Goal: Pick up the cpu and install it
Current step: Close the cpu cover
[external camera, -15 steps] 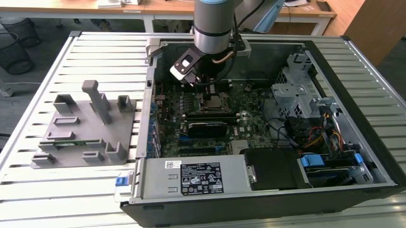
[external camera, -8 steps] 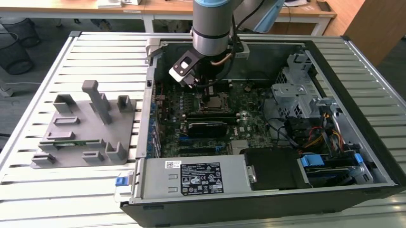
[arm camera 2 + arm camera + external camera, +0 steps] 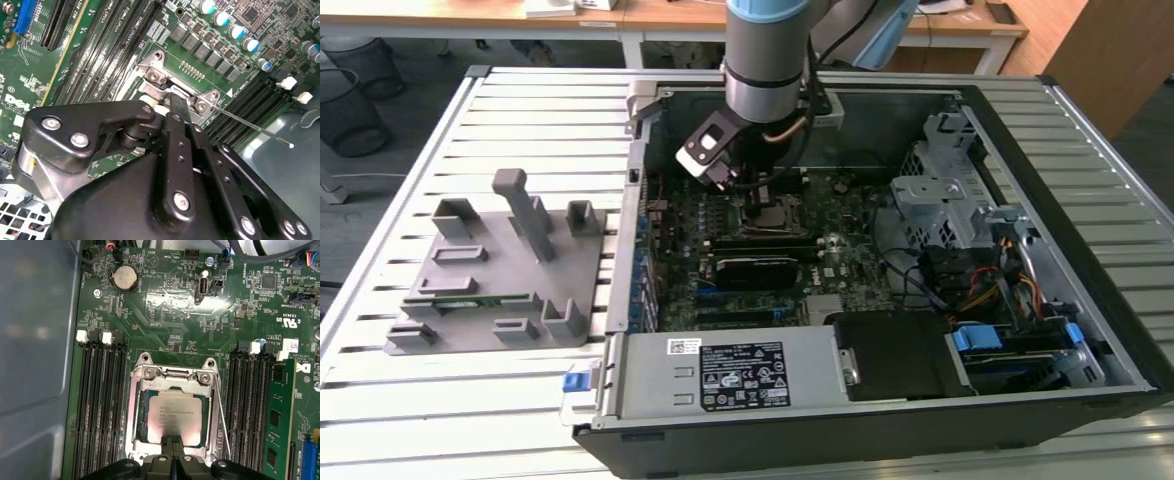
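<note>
In the socket (image 3: 150, 373), the cpu (image 3: 172, 412) lies partly hidden behind closed jaws.

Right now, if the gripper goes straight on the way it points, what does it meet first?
Most likely the cpu, lying in its socket: the gripper points down at the cpu's edge, fingers shut. Whether there is a gap or it already touches, I cannot tell.

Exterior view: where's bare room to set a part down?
Bare table slats lie between the grey fixture and the far edge, and between it and the near edge. Inside the case it's crowded: the hand sits over the cpu.
</note>
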